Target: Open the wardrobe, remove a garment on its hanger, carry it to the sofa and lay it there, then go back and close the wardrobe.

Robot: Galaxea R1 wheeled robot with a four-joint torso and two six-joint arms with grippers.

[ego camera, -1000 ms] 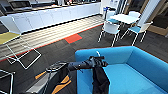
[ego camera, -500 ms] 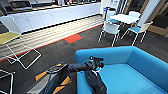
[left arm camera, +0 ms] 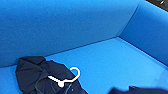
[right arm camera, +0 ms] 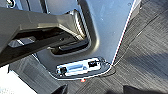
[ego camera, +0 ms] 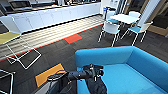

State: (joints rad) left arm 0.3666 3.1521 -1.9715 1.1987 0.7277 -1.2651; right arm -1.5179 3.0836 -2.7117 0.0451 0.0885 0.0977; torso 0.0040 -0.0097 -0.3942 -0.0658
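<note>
One crumpled heap of thin black fabric, the garment point(left arm camera: 41, 75), lies on the flat seat of the bright blue upholstered sofa point(left arm camera: 105, 62), close against the foot of the curved backrest, with the slim white plastic hanger point(left arm camera: 66, 78) resting on top of it, hook curling up free of the cloth. In the head view the same dark cloth point(ego camera: 96, 85) sits at about six o'clock, under the dark jointed left arm whose gripper point(ego camera: 96, 71) hangs just above it; its fingers are spread wide open, and the hanger looks loose in the wrist view, so the laying-down step seems nearly or fully done. To finish it well, I judge the arm should lift straight up and clear, slowly, so no finger snags the limp, foldable cloth or hooks the thin hanger and drags both toward the seat's front edge. Smooth, taut upholstery offers little grip, so a tug could slide the pile. Beyond the sofa, dark carpet tiles point(ego camera: 62, 50) carry orange and yellow patches; at one o'clock stands a white table point(ego camera: 123, 18) with white and pale-blue chairs, at eleven o'clock a long white counter point(ego camera: 50, 17), at nine o'clock a white wire frame point(ego camera: 22, 53). The right gripper is open too.
</note>
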